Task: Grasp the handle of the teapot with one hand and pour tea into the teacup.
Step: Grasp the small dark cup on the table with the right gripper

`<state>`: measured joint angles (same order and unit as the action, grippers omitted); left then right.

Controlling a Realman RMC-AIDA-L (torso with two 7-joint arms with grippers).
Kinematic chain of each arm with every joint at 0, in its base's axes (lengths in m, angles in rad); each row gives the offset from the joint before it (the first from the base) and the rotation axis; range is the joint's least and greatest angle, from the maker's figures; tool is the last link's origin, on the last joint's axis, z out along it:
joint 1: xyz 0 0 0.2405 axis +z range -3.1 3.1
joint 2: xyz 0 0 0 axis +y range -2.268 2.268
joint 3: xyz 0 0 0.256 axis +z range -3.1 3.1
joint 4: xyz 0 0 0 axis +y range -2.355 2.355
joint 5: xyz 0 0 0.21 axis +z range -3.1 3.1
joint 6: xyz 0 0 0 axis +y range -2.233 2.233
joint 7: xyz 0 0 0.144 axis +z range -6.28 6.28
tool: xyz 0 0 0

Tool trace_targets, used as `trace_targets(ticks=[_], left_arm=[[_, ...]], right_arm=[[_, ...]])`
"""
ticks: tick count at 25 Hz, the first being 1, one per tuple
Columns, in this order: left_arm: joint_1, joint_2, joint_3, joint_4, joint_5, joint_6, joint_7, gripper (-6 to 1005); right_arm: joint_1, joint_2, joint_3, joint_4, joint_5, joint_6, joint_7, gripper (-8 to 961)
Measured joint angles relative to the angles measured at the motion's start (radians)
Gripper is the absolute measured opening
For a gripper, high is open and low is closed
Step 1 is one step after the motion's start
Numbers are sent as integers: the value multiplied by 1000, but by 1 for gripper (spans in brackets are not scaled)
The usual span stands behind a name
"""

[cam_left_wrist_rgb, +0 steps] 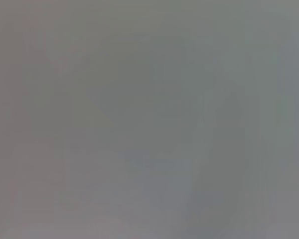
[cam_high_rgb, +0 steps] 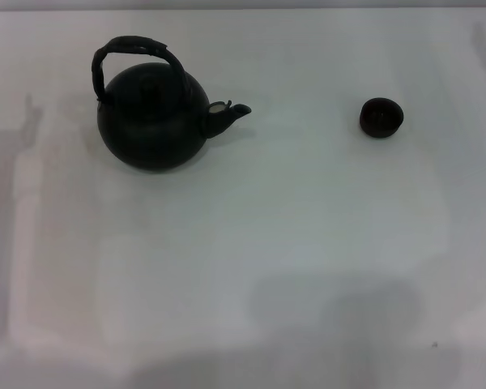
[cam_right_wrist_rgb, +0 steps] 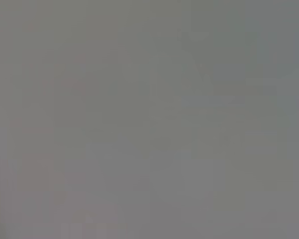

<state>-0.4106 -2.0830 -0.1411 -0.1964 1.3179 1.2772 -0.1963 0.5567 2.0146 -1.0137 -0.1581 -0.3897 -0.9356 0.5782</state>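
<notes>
Matte black teapot (cam_high_rgb: 152, 121) sits upright on the white table (cam_high_rgb: 267, 243), on the robot's left side toward the far edge; short spout (cam_high_rgb: 231, 113) points right, toward the teacup (cam_high_rgb: 381, 117); handle (cam_high_rgb: 134, 53) arches over the lid, fixed at both sides of the body, nothing touching it; teacup is small, dark, low, standing upright on the right side, roughly level with the spout and well apart from the teapot; bare table between the two; soft shadows fall across the near edge of the table and along its left side. Neither end effector shows in the head view; a dark sliver at the far left edge can't be identified; left wrist and right wrist views are both a flat grey blur, nothing readable in them, so can't tell whether either end effector's fingers are apart or together.
</notes>
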Motion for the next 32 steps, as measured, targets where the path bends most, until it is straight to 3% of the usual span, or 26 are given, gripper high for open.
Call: trace_targets(ticks=[4,8,11,14,18,23,27,32], left_arm=[[-3,0,0,-1,0,1,0,887],[-4,-1,0,-1,0,1,0,887],[-6,-2,0,-2,0,1,0,887],[-10,-2,0,-2,0,1,0,887],[-17,-2,-2,-2,-1,7,0,887],[-20,-2,-2,-3,-2,14,0,888],[-20,-2,-2,-4,-2,16,0,888],[-17,-2,-2,-4,-2,34,0,888]], right_arm=[[7,-3,-68,-78,0,88,58,842],[10,-37,-230,-179,-1,185,219,841],[22,-90,-357,-242,-47,226,408,840],[57,-144,-424,-265,-200,223,653,839],[135,-216,-432,-266,-532,145,981,837],[240,-282,-431,-259,-834,18,1209,835],[303,-307,-431,-261,-973,-42,1240,834],[373,-315,-431,-272,-1164,-104,1296,832]])
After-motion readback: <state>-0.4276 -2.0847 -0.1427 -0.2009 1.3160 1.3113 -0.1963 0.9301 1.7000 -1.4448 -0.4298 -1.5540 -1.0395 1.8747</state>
